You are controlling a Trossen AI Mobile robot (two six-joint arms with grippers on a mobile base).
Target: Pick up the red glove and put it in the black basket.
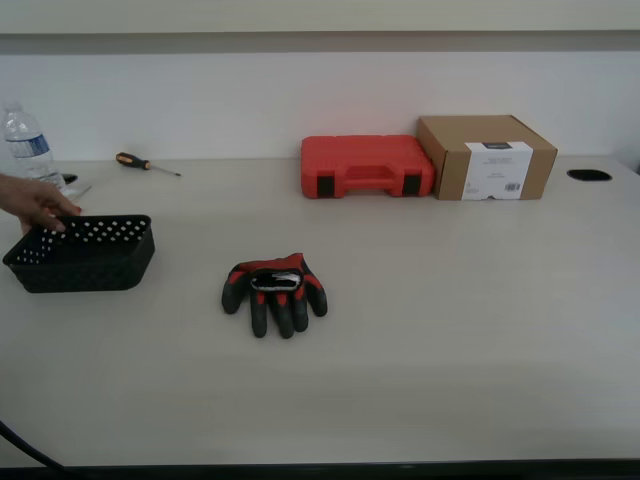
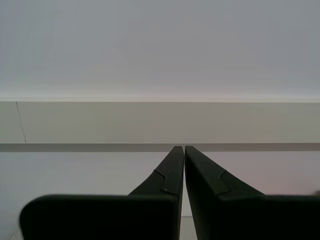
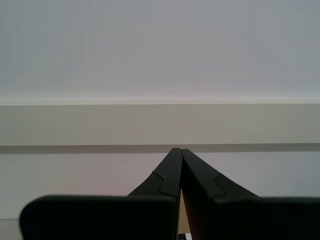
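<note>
2 grippers, and both are parked up high looking at the wall, so neither shows in the exterior view. My first gripper (image 2: 184, 148) has its jaws pressed together with nothing between them, and my second gripper (image 3: 177, 150) is the same, tips touching, pinching nothing.

On the table (image 1: 480, 330), the red glove (image 1: 275, 293) lies flat near the middle, black fingers pointing toward the camera. It has a small white tag on the back, but I can't read anything on it at this size. The black basket (image 1: 85, 255) sits well apart from the glove, toward the exterior view's left, upright and open, with rows of round holes in its sides. A person's hand (image 1: 38, 203) reaches in from that left edge and touches the basket's far rim.

Along the back wall there's a red plastic tool case (image 1: 366, 166), and just beside it, toward the exterior view's right, a brown cardboard box (image 1: 486, 157) with a white label (image 1: 497, 171). The label has dark print and what looks like a barcode, too small to read. A screwdriver (image 1: 145, 164) with an orange and black handle lies further toward the exterior view's left, and a clear water bottle (image 1: 28, 146) stands behind the hand, label unreadable.
</note>
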